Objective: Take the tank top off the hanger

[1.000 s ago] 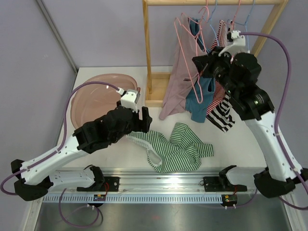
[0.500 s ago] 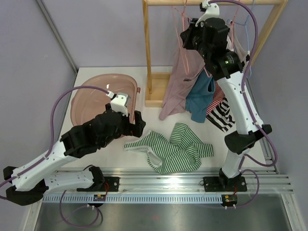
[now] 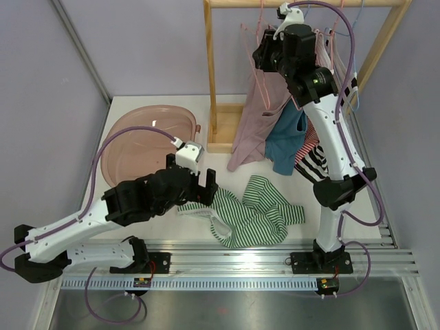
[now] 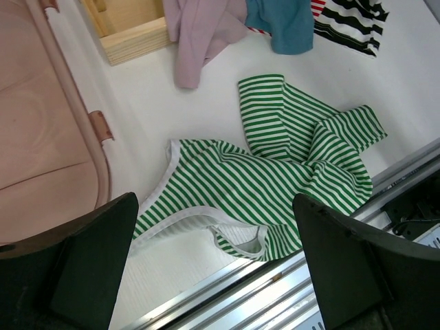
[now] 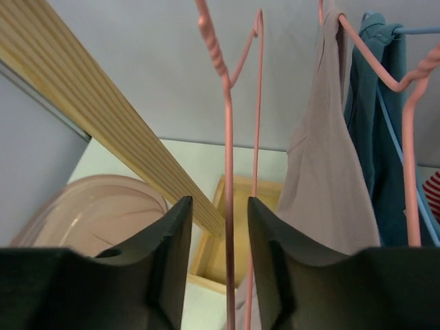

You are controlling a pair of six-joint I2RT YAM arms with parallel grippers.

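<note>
One green striped tank top (image 3: pixel 254 210) off hanger, crumpled on table (image 4: pixel 151 117). Left gripper (image 3: pixel 205 187) spread wide over it, holding nothing. Right gripper (image 5: pixel 218 213) up at rack (image 5: pixel 103 117), fingers slightly apart around bare pink hanger (image 5: pixel 228 172), not clamping. Task not done yet; top still to be grabbed.

Lilac walls (image 3: pixel 137 48), white table (image 3: pixel 155 103)

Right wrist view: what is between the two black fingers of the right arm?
A thin pink wire hanger runs upright between the fingers, touching neither. The right wrist view shows this.
</note>
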